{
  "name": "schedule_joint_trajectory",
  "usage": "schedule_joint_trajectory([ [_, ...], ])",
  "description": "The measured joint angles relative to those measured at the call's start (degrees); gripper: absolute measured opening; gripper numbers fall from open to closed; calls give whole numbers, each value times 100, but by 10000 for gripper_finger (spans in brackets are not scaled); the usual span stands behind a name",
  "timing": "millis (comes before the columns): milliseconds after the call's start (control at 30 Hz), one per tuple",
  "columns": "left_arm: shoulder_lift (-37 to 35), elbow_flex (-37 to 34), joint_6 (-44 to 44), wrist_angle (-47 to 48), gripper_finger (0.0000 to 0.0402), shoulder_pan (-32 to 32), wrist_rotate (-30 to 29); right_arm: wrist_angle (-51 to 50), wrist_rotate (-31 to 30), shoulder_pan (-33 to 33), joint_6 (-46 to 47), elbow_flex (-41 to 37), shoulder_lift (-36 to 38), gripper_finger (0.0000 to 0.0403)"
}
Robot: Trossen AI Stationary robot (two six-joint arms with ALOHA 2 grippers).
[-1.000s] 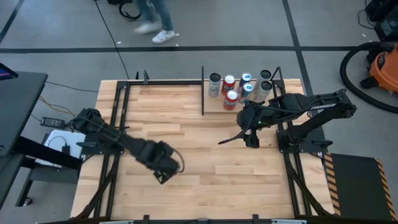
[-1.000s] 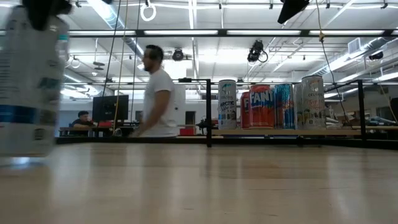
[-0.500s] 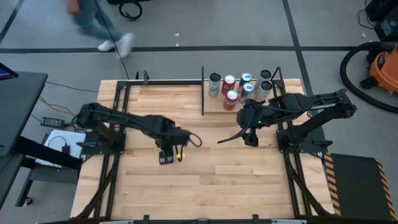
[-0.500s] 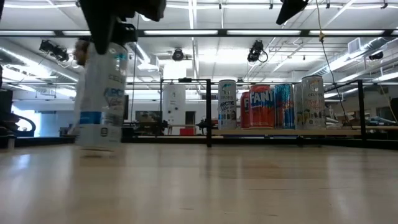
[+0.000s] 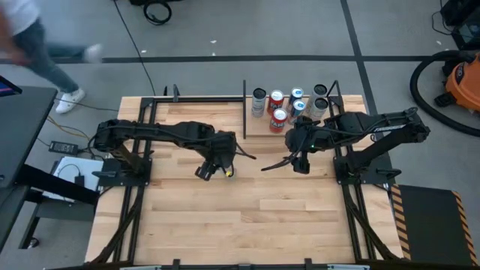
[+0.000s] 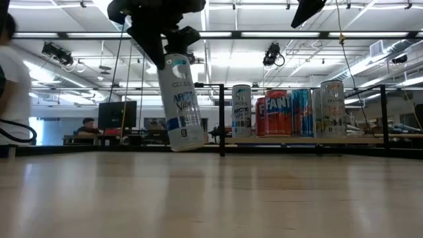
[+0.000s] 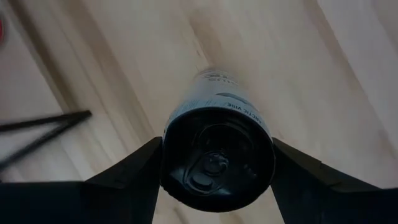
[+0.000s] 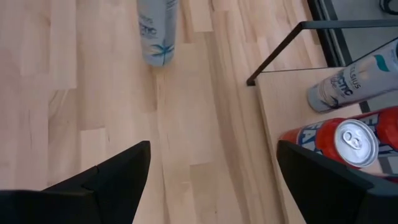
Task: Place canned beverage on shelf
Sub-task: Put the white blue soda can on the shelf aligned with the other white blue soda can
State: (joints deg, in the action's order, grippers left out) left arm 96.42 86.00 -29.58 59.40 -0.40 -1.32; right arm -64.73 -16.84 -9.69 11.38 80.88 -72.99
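One white can tilted, clear of the table, clamped in left gripper jaws, at nine o'clock from shelf. Right gripper jaws wide, empty, beside shelf.

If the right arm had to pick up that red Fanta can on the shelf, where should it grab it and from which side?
Grip the red Fanta can around its upper body, coming from above. It stands upright on the shelf with other cans packed close behind it, so only the side toward the open table is free. The right tool hovers open just in front of the shelf.
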Motion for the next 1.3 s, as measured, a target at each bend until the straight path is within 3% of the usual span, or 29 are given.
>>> schedule_joint_trajectory([
  [733, 295, 9, -2938, -118, 250, -2, 13, 15, 241, 533, -85, 0, 2, 358],
  [933, 291, 9, -2943, 21, 250, -15, 13, 51, 406, 544, -83, 0, 4, 358],
  [1300, 280, 20, -2204, 342, 250, -25, 9, 176, 448, 544, -84, 0, 4, 358],
])
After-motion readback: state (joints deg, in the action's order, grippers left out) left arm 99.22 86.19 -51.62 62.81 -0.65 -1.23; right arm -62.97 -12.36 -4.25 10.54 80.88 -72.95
